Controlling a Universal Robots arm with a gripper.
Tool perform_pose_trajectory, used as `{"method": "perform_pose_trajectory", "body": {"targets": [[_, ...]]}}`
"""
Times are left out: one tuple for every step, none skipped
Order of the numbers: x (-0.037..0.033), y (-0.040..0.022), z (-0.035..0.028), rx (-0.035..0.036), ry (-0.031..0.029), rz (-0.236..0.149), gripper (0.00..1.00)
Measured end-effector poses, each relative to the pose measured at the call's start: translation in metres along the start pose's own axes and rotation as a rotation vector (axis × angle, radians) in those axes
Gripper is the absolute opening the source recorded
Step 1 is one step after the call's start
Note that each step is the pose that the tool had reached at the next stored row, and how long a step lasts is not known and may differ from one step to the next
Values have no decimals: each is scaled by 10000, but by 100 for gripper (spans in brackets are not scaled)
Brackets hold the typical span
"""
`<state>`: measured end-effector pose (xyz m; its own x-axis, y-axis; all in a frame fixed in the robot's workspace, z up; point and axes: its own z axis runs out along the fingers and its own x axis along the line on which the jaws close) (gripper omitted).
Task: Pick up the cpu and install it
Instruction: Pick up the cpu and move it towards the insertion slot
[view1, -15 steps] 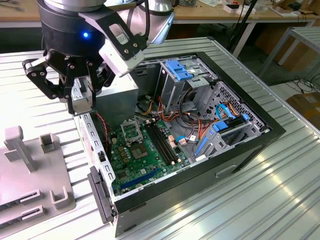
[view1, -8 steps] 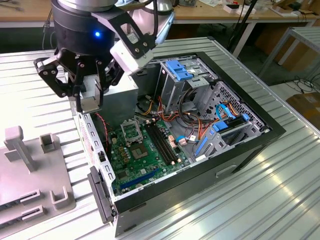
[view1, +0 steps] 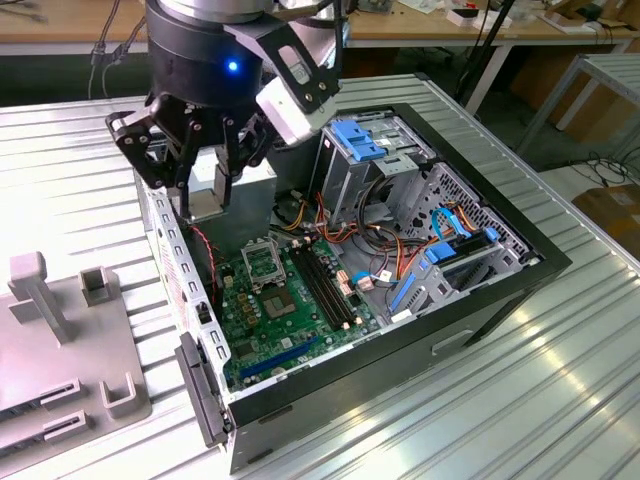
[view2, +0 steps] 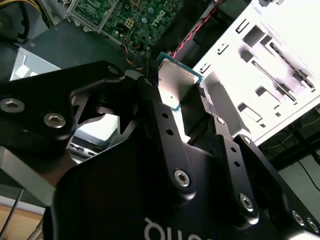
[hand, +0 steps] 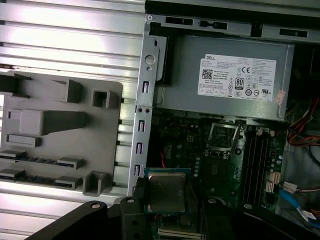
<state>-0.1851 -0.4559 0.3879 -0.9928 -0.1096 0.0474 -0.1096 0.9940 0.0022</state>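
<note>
Currently the gripper (view1: 210, 193) hangs over the open computer case (view1: 545, 262), by the case wall on the exterior view's left. Its fingers are clenched on the cpu (view1: 207, 203), gripping it by opposite edges. The chip is held clear of the board, not seated.

In the first wrist view the cpu (hand: 166, 191) shows its plain grey metal top, lying flat between the dark fingers (hand: 136, 192). The second wrist view shows the chip (view2: 175, 82) edge-pinched and tilted to the camera.

The socket (view1: 262, 262) sits lower on the green motherboard (view1: 270, 325), apart from the chip. Its metal frame (hand: 222, 137) stands out in the first wrist view. Long black memory slots (view1: 325, 285) run just beside the socket. The power supply (hand: 230, 75) lies beyond it.

The grey fixture tray (view1: 60, 350) rests on the ribbed metal table (view1: 500, 410), outside the case on the exterior view's left.
</note>
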Motion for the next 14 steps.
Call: {"method": "perform_pose_trajectory", "body": {"targets": [[-18, -2, -1, 0, 2, -1, 44], [-41, -5, -2, -1, 5, -1, 44], [-69, -8, -3, -1, 9, -2, 44], [-114, -12, -6, -1, 13, -1, 44], [-143, -16, -7, -2, 16, 0, 44], [-160, -18, -7, -3, 18, 0, 44], [-177, -19, -8, -3, 19, 0, 44], [-192, -21, -9, -2, 21, -1, 44], [-203, -22, -9, -3, 21, -1, 44], [-211, -23, -10, -3, 21, -1, 44], [-222, -25, -10, -3, 21, -1, 44], [-234, -26, -11, -3, 22, -1, 44], [-245, -27, -11, -3, 22, -2, 44], [-259, -29, -12, -3, 23, -1, 44]]}}
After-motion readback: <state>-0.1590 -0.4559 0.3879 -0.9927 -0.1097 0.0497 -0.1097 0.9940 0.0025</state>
